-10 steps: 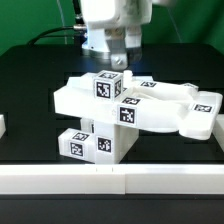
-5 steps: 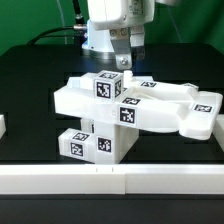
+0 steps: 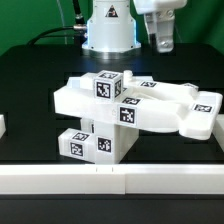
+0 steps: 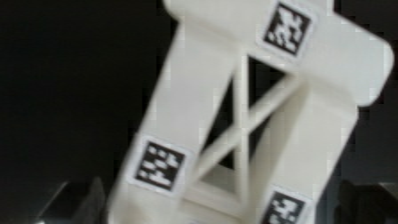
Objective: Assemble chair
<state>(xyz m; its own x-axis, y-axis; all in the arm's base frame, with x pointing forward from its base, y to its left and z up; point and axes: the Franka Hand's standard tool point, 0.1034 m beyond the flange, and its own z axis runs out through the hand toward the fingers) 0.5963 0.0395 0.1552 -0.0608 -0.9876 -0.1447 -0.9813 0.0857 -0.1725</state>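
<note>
**Open fingers held high above one joined white chair on a black worktop**

The robot's two fingers (image 3: 160, 40) hang spread wide apart near the top of the exterior view, toward its right, with nothing between them and nothing touching them. In the wrist view only blurred dark tips show at two corners of the picture.

Below the fingers, well apart from them, stands one chair (image 3: 135, 112), a single blocky piece of chunky white plastic parts resting on the black worktop (image 3: 30, 70). Its long axis runs across the exterior view, from the view's left to its right, where a broad slab ends in a rounded lobe. One small cube sits on top, the other low at the base, toward the view's left. One squat block (image 3: 92, 143) carries the piece underneath, toward the view's left. About eleven square black-and-white tags can be counted on it in this view.

In the wrist view one X-braced frame (image 4: 249, 115) of the chair fills the picture, tilted, with three tags visible on it.

One white robot base (image 3: 108, 30) stands behind the chair.
</note>
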